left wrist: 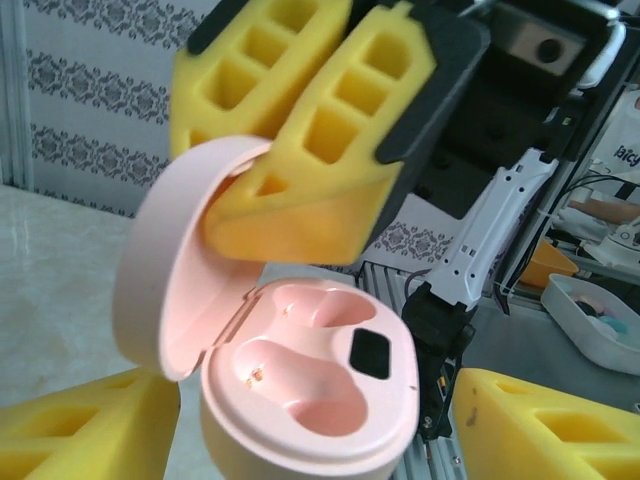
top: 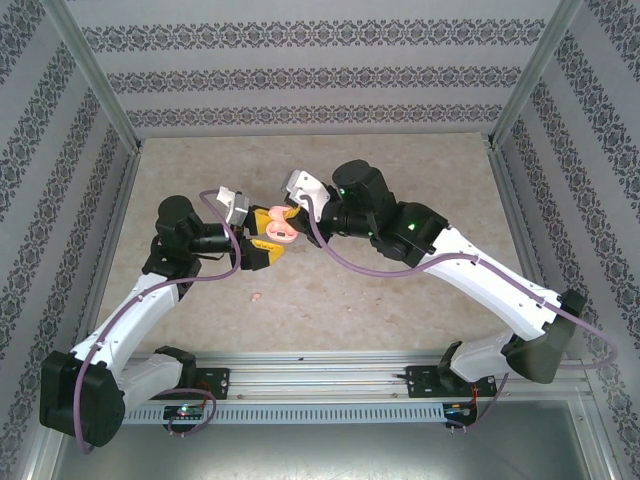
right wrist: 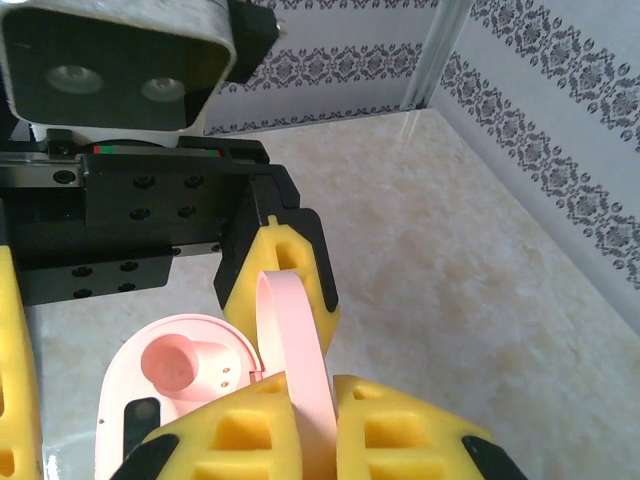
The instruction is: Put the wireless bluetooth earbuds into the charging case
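Note:
A salmon-pink charging case (left wrist: 300, 400) is held above the table with its lid (left wrist: 170, 260) swung open, and both sockets are empty. My right gripper (right wrist: 320, 440) is shut on the lid (right wrist: 295, 340), its yellow fingers (left wrist: 320, 150) reaching down from above. My left gripper (left wrist: 310, 420) is open, its yellow fingers (left wrist: 90, 430) either side of the case base, with a gap on the right side. From above, the two grippers (top: 262, 250) (top: 283, 215) meet around the case (top: 280, 231). One tiny pale pink earbud (top: 258, 297) lies on the table in front of them.
The tan table (top: 400, 300) is enclosed by patterned walls with metal corner posts (top: 520, 90). The aluminium rail (top: 320, 375) holding the arm bases runs along the near edge.

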